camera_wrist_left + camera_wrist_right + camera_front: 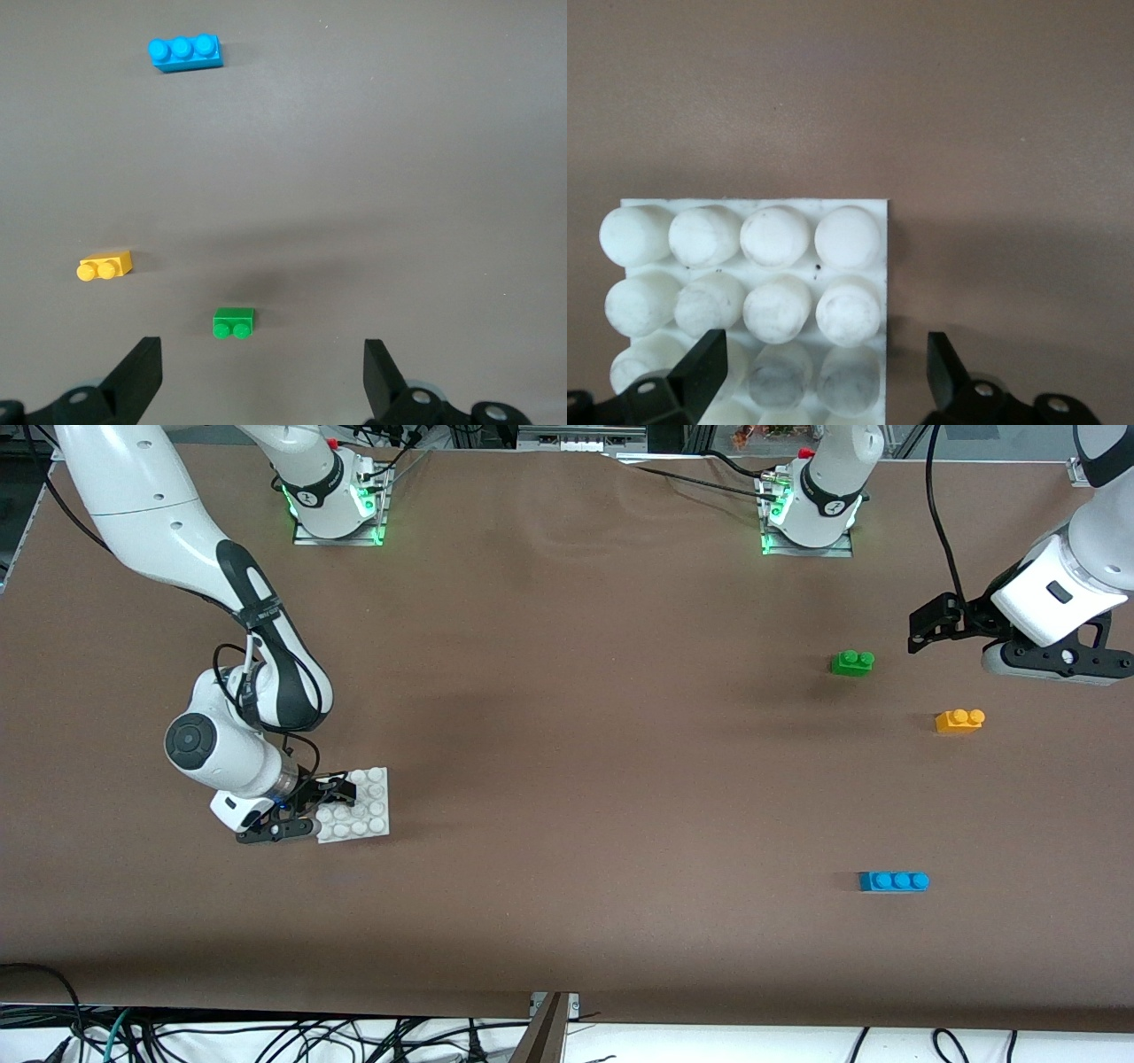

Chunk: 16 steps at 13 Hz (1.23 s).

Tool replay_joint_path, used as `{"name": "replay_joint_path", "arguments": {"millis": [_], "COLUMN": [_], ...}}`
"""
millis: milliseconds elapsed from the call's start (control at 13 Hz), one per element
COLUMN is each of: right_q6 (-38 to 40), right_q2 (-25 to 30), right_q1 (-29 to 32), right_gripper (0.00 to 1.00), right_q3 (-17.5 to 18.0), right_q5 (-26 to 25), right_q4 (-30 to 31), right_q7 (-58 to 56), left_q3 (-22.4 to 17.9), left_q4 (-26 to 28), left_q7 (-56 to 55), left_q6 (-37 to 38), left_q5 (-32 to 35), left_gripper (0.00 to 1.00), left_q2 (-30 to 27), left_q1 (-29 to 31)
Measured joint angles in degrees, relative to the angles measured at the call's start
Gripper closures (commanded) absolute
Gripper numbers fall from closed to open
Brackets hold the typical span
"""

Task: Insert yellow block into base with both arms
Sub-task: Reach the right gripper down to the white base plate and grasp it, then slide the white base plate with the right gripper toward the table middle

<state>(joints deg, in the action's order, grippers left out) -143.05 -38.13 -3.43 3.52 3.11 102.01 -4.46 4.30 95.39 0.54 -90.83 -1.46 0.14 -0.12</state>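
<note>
The yellow block (959, 720) lies on the table (567, 779) at the right of the frame, just below the left gripper (926, 627), which hangs in the air with its fingers spread wide and holds nothing. A green brick (852, 662) sits up and to the left of the block, and a blue brick (894, 880) sits lower down. At the lower left, the right gripper (306, 806) is down at the edge of the base (359, 808), fingers spread, not pinching it.

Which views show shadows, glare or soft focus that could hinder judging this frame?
Front view: even light, soft shadows under the right gripper at the base; green LED glow at both arm mounts. Left wrist view: sharp, a faint shadow band near the green brick. Right wrist view: studs nearest the open jaws look shaded and slightly soft.
</note>
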Motion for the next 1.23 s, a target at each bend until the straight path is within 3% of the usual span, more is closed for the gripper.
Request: {"name": "replay_joint_path", "arguments": {"millis": [537,920,1227], "right_q6": [-0.4,-1.2,-1.4], "right_q2": [-0.1,-0.5,-0.6], "right_q1": [0.0,0.0,-0.1], "right_gripper": [0.05,0.30,0.34], "right_q3": [-0.1,-0.1,0.1], "right_q5": [0.0,0.1,0.9], "right_q4": [0.0,0.0,-0.1], "right_q7": [0.0,-0.1,0.0], "left_q3": [0.0,0.0,0.0], "left_q4": [0.0,0.0,0.0], "left_q7": [0.0,0.0,0.0], "left_q6": [0.0,0.0,0.0], "left_q5": [0.0,0.0,0.0], "left_gripper": [0.00,0.00,0.00], "left_q2": [0.0,0.0,0.0], "left_q1": [0.0,0.0,0.0]}}
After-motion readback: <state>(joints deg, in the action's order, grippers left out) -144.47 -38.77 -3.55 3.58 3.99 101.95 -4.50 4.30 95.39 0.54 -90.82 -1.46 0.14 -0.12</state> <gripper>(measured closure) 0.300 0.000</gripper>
